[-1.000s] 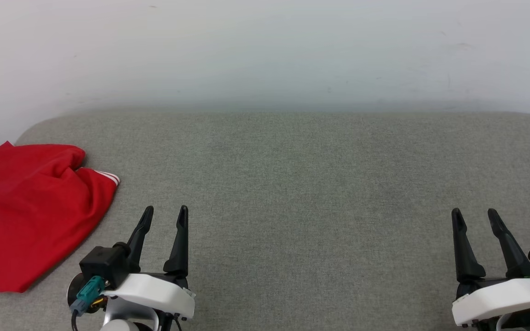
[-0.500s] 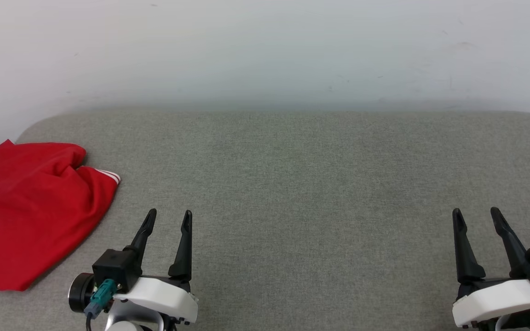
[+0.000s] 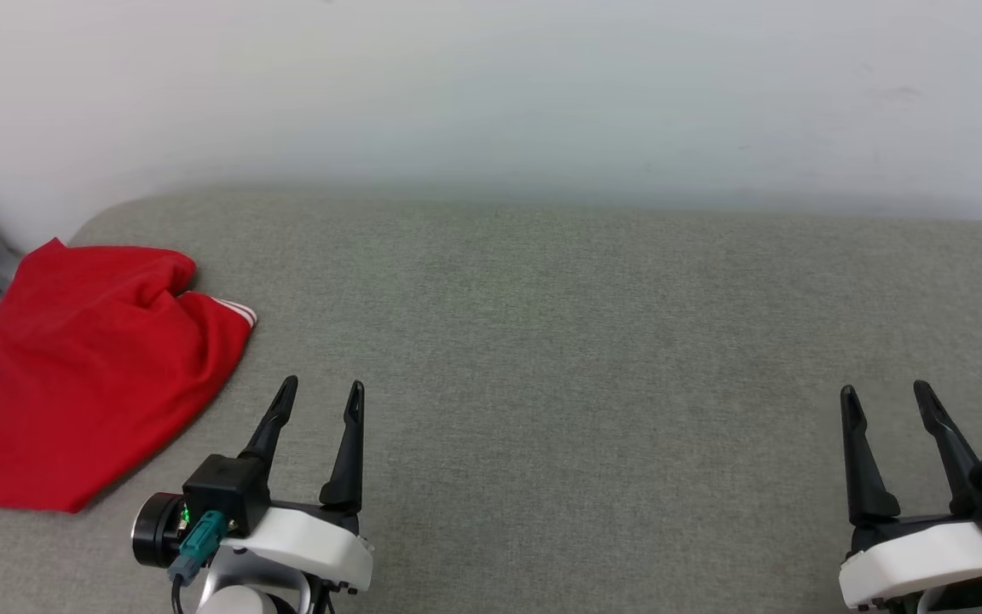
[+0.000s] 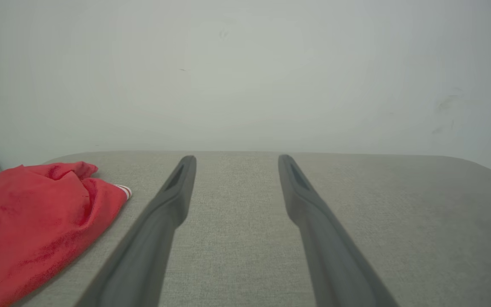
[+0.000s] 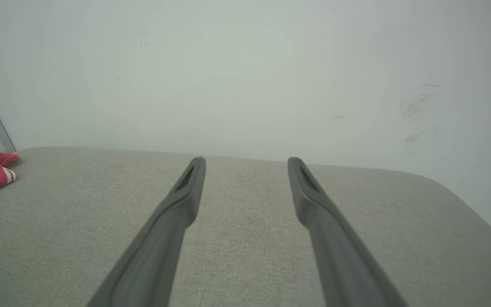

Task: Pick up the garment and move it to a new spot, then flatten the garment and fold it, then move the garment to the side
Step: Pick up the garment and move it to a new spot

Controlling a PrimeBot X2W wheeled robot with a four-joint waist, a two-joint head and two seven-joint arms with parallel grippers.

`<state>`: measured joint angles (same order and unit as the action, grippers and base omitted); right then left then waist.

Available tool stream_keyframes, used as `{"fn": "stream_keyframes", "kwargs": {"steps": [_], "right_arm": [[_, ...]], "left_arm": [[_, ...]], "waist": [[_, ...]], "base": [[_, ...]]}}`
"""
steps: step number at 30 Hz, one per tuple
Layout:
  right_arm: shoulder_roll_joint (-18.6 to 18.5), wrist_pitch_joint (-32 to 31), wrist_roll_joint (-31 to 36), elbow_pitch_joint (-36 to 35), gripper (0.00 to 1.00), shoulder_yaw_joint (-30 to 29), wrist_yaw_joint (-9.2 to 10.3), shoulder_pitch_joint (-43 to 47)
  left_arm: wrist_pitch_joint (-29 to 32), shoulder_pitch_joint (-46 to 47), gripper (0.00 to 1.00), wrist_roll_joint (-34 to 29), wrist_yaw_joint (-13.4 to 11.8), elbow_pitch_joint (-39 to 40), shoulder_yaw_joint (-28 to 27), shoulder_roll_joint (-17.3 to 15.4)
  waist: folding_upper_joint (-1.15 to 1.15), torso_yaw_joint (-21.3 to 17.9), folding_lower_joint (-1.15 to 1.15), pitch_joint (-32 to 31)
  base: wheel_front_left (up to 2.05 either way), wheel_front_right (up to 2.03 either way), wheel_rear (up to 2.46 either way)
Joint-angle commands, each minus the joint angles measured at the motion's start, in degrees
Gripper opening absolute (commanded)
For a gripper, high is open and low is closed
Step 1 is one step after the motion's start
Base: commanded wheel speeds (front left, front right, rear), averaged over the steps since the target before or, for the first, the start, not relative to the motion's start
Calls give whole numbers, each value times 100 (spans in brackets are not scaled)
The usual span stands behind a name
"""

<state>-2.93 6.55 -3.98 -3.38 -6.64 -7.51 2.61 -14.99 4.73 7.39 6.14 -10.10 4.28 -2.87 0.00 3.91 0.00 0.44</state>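
A grey padded table (image 3: pixel 610 341) runs up to a plain white wall (image 3: pixel 491 85). Your shirt (image 3: pixel 90 384) lies bunched at its far left end, ahead and left of your left gripper (image 3: pixel 323 385), seemingly longest from near-left to far-right, though the folds blur that. Your right gripper (image 3: pixel 883 389) sits well apart from it. Both pairs of fingers are spread, holding nothing; the left arm is nearer.

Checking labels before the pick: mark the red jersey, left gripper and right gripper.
red jersey (image 3: pixel 99 375), head view, middle of its red body.
left gripper (image 3: pixel 323 384), head view, midway between its open fingers' tips.
right gripper (image 3: pixel 883 388), head view, midway between its open fingers' tips.
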Motion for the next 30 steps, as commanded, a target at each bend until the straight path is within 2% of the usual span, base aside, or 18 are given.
{"fn": "stream_keyframes", "kwargs": {"steps": [1, 8, 24, 30], "right_arm": [[8, 27, -1, -40, 100, 26, 4, 5], [8, 26, -39, -90, 100, 130, 4, -44], [8, -20, 152, -142, 100, 494, 4, -216], [8, -17, 125, -102, 100, 669, 4, -283]], "left_arm": [[-23, 70, 100, 50, 16, -7, -9, 0], [-23, 156, 100, 143, -9, -28, -64, 0], [-23, 212, 100, -103, 3, -159, -391, -3], [-23, 141, 100, -70, 28, -113, -598, -5]], "waist": [[0, 135, 0, 20], [0, 683, 0, 49], [0, 2204, 0, 42], [0, 2569, 0, 34]], "base": [[0, 0, 0], [0, 0, 0], [0, 0, 0], [0, 0, 0]]}}
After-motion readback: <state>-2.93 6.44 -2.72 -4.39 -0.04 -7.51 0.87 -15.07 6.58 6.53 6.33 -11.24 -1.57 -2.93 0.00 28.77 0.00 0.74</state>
